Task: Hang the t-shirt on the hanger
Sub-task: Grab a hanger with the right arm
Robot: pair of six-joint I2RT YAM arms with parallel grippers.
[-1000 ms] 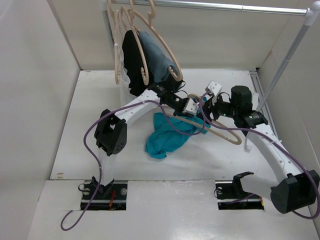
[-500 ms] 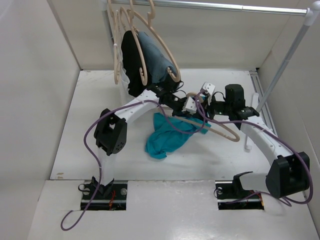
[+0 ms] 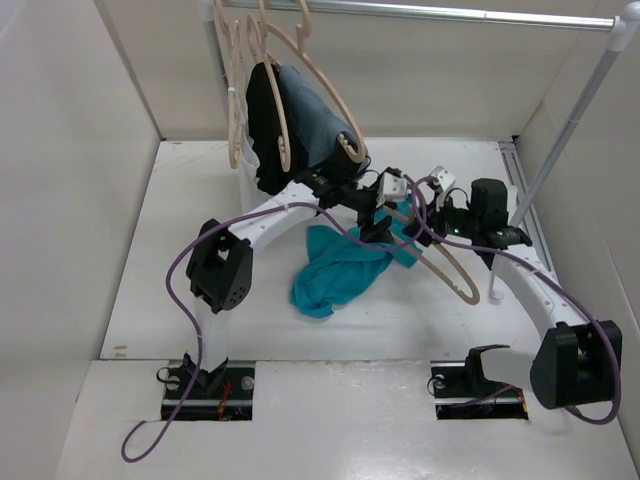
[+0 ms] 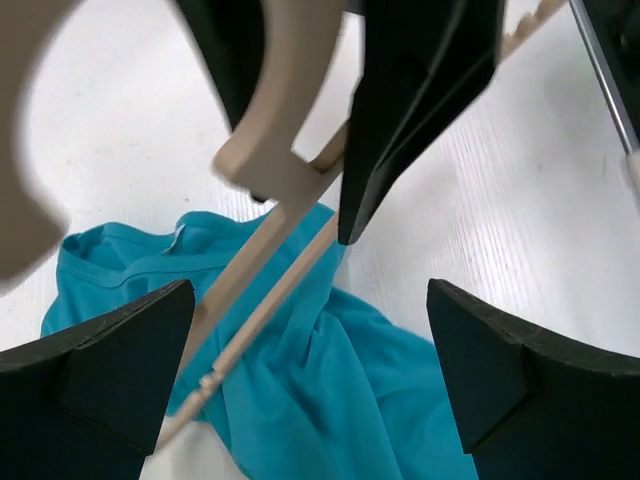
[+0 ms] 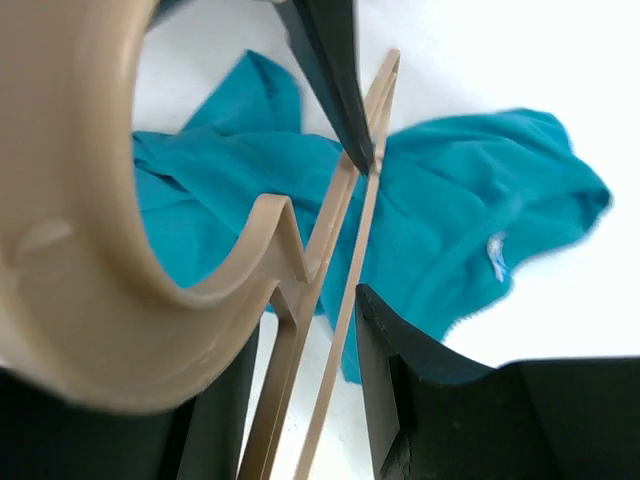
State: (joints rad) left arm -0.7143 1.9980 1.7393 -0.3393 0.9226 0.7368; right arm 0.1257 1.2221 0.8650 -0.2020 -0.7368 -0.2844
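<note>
The teal t-shirt (image 3: 335, 275) lies crumpled on the white table, with its white label (image 5: 495, 255) showing in the right wrist view. Above it, the beige hanger (image 3: 445, 270) is tilted, and my right gripper (image 3: 428, 212) is shut on it near the base of the hook. In the right wrist view the hanger (image 5: 110, 300) fills the space between that gripper's (image 5: 305, 375) fingers. My left gripper (image 3: 378, 222) stands wide open just left of the hanger. In its wrist view this gripper (image 4: 310, 340) holds nothing, with the hanger's bars (image 4: 265, 265) and the t-shirt (image 4: 340, 390) beyond it.
A metal rail (image 3: 450, 12) crosses the back, with its upright pole (image 3: 560, 140) at the right. Several beige hangers hang at its left end, bearing black and grey-blue garments (image 3: 295, 120), close behind my left arm. Walls enclose the table on three sides.
My left gripper has opened and let go of the hanger. My right gripper has closed on the hanger, which has swung so its far end points more toward the near edge.
</note>
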